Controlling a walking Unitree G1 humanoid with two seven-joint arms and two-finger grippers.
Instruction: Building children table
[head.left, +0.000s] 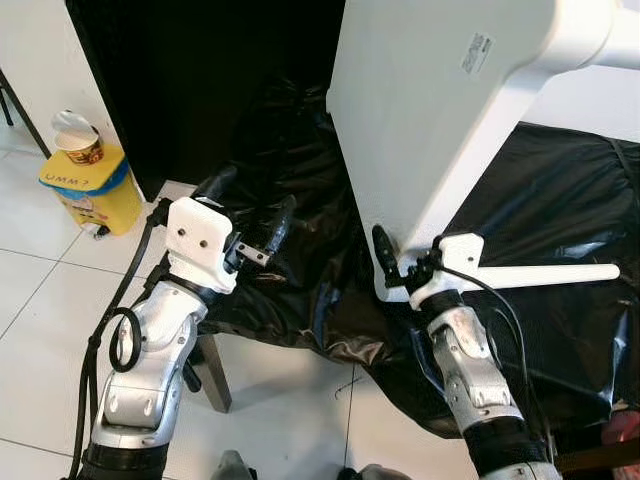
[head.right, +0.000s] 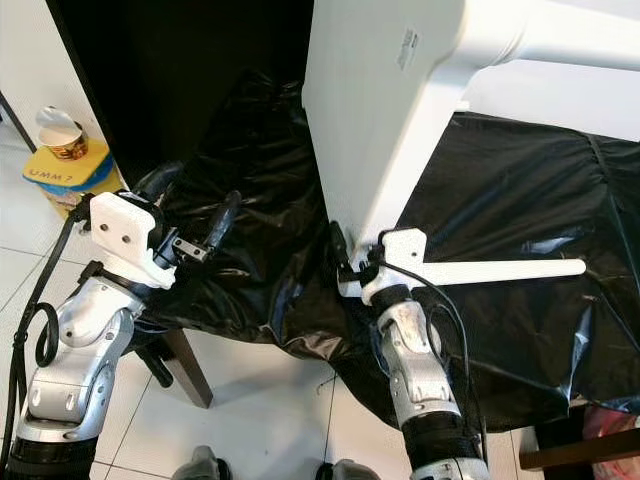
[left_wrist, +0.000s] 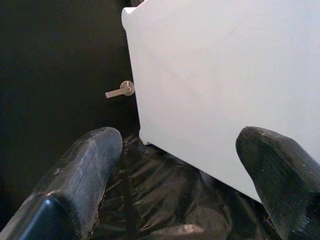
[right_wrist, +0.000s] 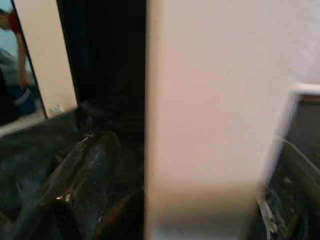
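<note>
You had the right claw (head.left: 392, 262) open at the near edge of the upended white tabletop (head.left: 440, 110), while the left claw (head.left: 255, 215) waited spread.

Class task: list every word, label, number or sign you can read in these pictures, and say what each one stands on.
"UMM ?" roughly, dark letters on the lid of the yellow box; the letters are small, so the reading is unsure.
Sticker on the white table top: printed lines too small to read.
Cup on the yellow box: its pattern is too blurred to read.
</note>
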